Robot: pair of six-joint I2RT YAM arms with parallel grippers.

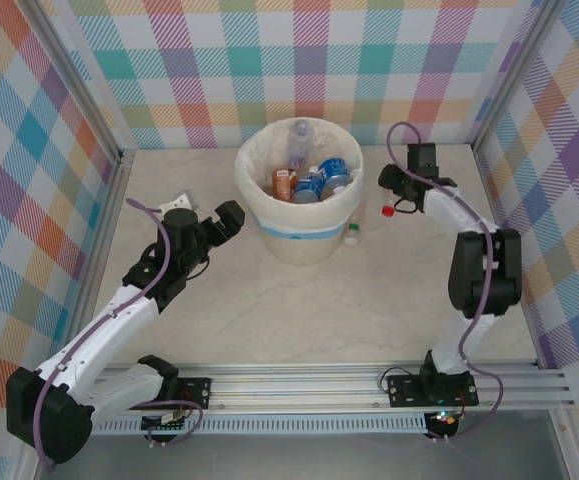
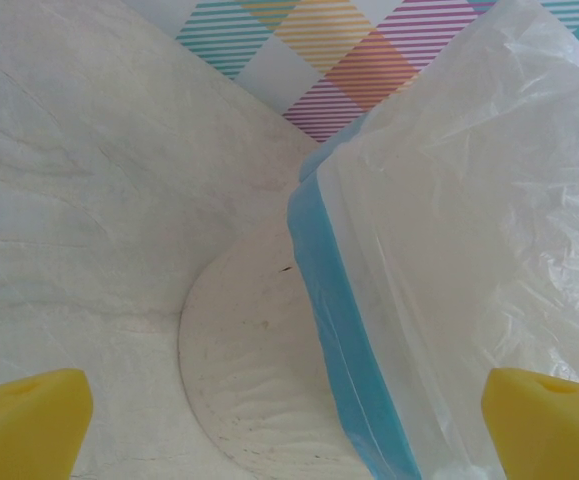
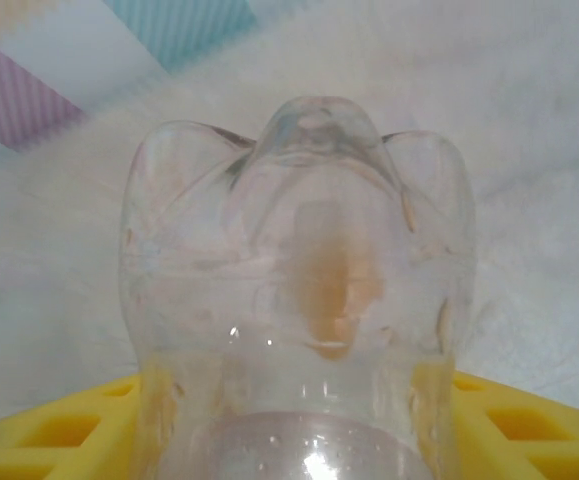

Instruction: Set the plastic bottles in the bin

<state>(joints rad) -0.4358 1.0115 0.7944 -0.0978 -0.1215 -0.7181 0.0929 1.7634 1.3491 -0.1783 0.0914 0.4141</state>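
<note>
The clear bottle (image 3: 299, 290) is gripped between the yellow pads (image 3: 59, 430) of the right gripper (image 1: 393, 193), which press against its sides and pinch it. In the right wrist view its lobed base points away from the camera and its body runs back between the pads, and its long axis lies across the fingers. Its neck end is hidden. In the top view a red cap (image 1: 387, 211) shows just below this gripper; I cannot tell whether it belongs to the held bottle.

The bin (image 1: 304, 250) stands just to the left of the right gripper, its rim near the fingers but apart from them. The coming move probably turns on that: the bottle has to go leftward and above the rim before it is let go. Inside the bin lie an orange-labelled bottle (image 1: 285, 183) and blue-labelled bottles (image 1: 311, 187), among others.

One small bottle (image 1: 352, 232) with a white cap rests on the table (image 1: 369, 300) just beside the bin's near-right side. It is too small to read which way it points. The right arm is the nearer one to it.

The left gripper (image 2: 289, 430) is spread wide and holds nothing. It sits close to the bin's left wall, with the blue band (image 2: 339, 330) and the pale liner (image 2: 469, 200) in front of its pads.
</note>
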